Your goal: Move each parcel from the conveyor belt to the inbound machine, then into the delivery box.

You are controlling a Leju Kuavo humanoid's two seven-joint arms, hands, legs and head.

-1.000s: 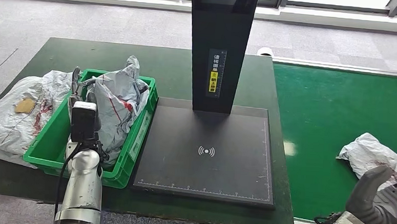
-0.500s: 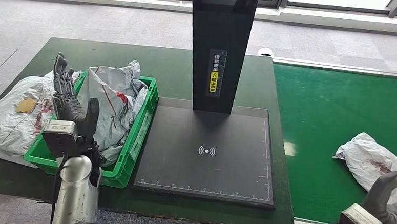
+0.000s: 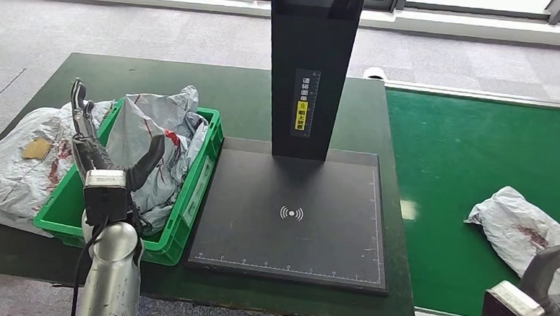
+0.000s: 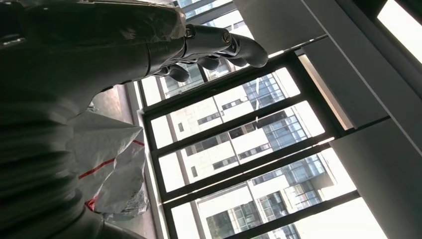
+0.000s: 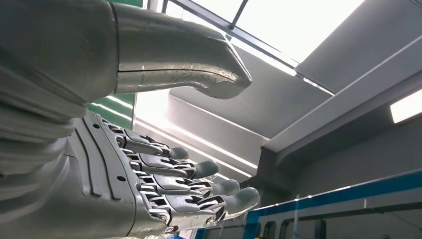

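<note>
Left hand point(image 3: 103, 145) has lifted out of the green delivery box point(image 3: 198, 179) over the last second and now hangs above its near-left corner, fingers apart, thumb splayed toward the box, holding nothing. Left wrist view agrees: fingers spread against the windows, nothing between them. The crumpled grey parcel in the box point(image 3: 158, 148) has settled slightly lower, with its peak toward the far rim. Judgement: the drop-off of that parcel is finished and the left arm is free.

Right hand point(image 3: 549, 284) has sunk toward the bottom right corner. Fingers are extended and thumb held apart in the right wrist view, nothing gripped.

Next parcel point(image 3: 523, 232) lies flat on the green conveyor belt point(image 3: 473, 154), well right of the inbound machine point(image 3: 292, 213), just ahead of the right hand. It has crept a little left since a second ago. Its long axis runs diagonally, far-left end toward the machine and near-right end toward the right hand. Judgement: it is next for pickup.

Another grey bag point(image 3: 23, 163) rests on the surface left of the box.
</note>
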